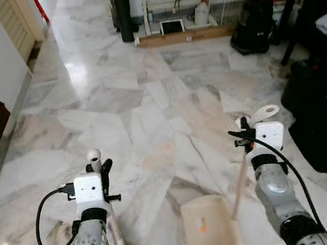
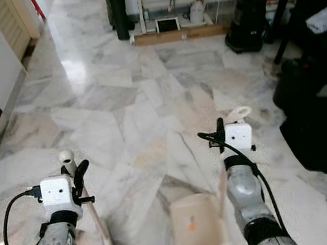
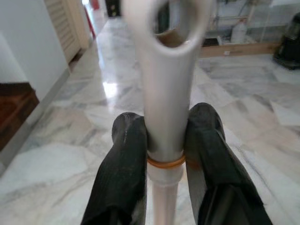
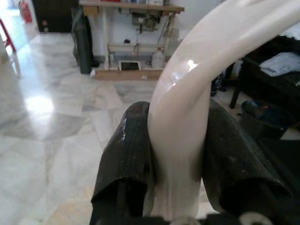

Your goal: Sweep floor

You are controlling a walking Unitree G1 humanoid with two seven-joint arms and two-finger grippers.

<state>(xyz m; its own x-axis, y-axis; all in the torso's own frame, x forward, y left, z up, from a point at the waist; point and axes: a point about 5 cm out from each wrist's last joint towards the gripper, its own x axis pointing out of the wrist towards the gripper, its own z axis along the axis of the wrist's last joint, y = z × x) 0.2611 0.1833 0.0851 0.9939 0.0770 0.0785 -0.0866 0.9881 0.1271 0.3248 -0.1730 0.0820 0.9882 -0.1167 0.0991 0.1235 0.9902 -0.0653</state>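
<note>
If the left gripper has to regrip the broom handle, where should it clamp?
On the straight white shaft just under the hanging-hole end, where the left gripper holds the broom handle now, a finger on either side. The round, near-upright shaft suits a level side approach; the orange ring marks the spot.

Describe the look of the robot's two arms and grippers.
Both arms are silver metal with black joint rings. Each wrist carries a white boxy camera module, with a black cable looping off it. The left gripper and right gripper each have two long, rounded black fingers.
</note>
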